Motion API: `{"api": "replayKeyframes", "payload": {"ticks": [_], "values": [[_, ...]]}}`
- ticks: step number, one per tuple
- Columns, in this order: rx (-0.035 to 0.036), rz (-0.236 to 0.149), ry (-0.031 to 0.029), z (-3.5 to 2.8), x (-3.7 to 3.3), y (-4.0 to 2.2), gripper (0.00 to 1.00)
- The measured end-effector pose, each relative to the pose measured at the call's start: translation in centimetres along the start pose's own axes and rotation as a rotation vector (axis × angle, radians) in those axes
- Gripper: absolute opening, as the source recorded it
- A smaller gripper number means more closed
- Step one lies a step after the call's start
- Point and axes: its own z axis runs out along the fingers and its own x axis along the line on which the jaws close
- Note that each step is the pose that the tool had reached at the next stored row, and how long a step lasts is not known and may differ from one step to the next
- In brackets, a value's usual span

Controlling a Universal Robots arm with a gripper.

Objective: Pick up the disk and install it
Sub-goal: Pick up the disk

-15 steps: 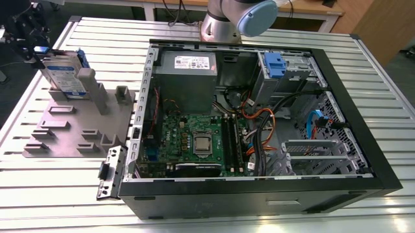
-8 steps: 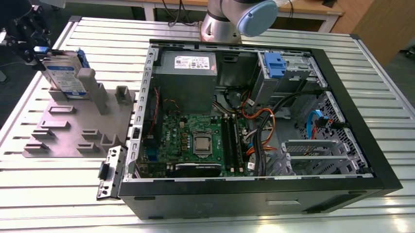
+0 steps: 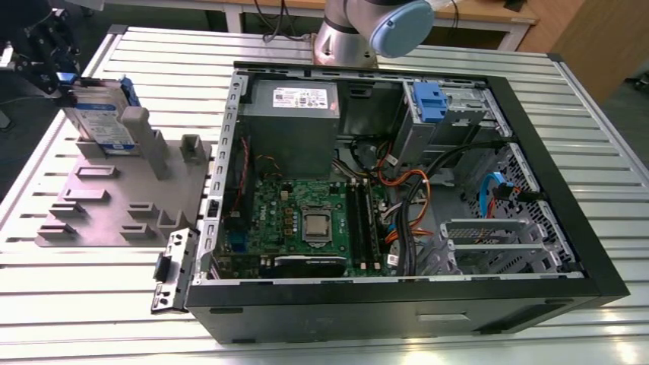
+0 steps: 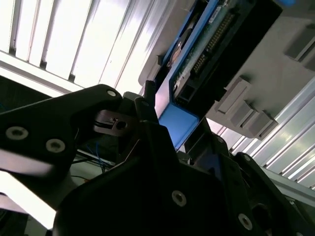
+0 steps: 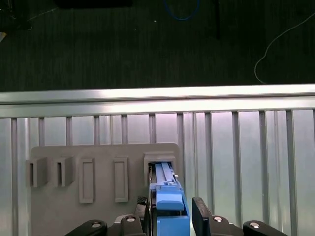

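Showing an opened computer case [image 3: 598, 251] lying flat on a ribbed metal table [image 3: 102, 319], we are at the pick-up step of a disk installation. Just outside the case, on the exterior view's left of it, lies a grey rack [image 3: 112, 209] with several slots. The disk [image 3: 102, 118], a flat silver drive with a blue-and-white label and a blue frame, stands upright in a rack slot level with the case's power supply [image 3: 294, 99]. The gripper [image 5: 172, 210] sits over the disk's upper edge, and in the first wrist view the blue frame runs up into it. We cannot tell whether the jaws are pinching the frame or standing just clear of it. The disk looks fully seated in its slot, so we judge that the grasp is being made and nothing is lifted yet. Inside the case, on the exterior view's right of the power supply, a metal cage carries a blue latch [image 3: 429, 103]. In our judgement the next move calls for a firm hold on the frame and a straight pull along the slot, since any tilt could jam the disk against the rack.
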Motion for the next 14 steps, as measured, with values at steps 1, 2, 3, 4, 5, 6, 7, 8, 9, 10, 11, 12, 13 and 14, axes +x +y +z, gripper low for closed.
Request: {"api": "replayKeyframes", "payload": {"ticks": [1, 2, 3, 4, 5, 6, 7, 8, 9, 10, 11, 12, 13, 14], "values": [[0.0, 0.0, 0.0, 0.07, 0.0, 0.02, 0.48], [0.0001, 0.0, 0.0001, 0.15, 0.03, 0.03, 0.48], [0.0015, 0.0, 0.0, 0.23, 0.05, 0.04, 0.48], [0.0035, 0.0, 0.0, 0.29, 0.06, 0.04, 0.48], [0.0068, 0.0, -0.0002, 0.34, 0.07, 0.04, 0.48], [0.0116, 0.0, -0.0005, 0.36, 0.06, 0.06, 0.48], [0.0158, 0.0, -0.0006, 0.37, 0.07, 0.09, 0.48], [0.0173, 0.0, -0.0007, 0.36, 0.07, 0.1, 0.48], [0.0175, 0.0, -0.0007, 0.36, 0.07, 0.1, 0.48], [0.0178, 0.0, -0.0007, 0.37, 0.07, 0.1, 0.48], [0.0178, 0.0, -0.0008, 0.37, 0.07, 0.1, 0.48], [0.0177, 0.0, -0.0023, 0.36, 0.06, 0.11, 0.48], [0.0175, 0.0, -0.0036, 0.34, 0.06, 0.12, 0.48], [0.0175, 0.0, -0.0048, 0.3, 0.06, 0.11, 0.48]]}}
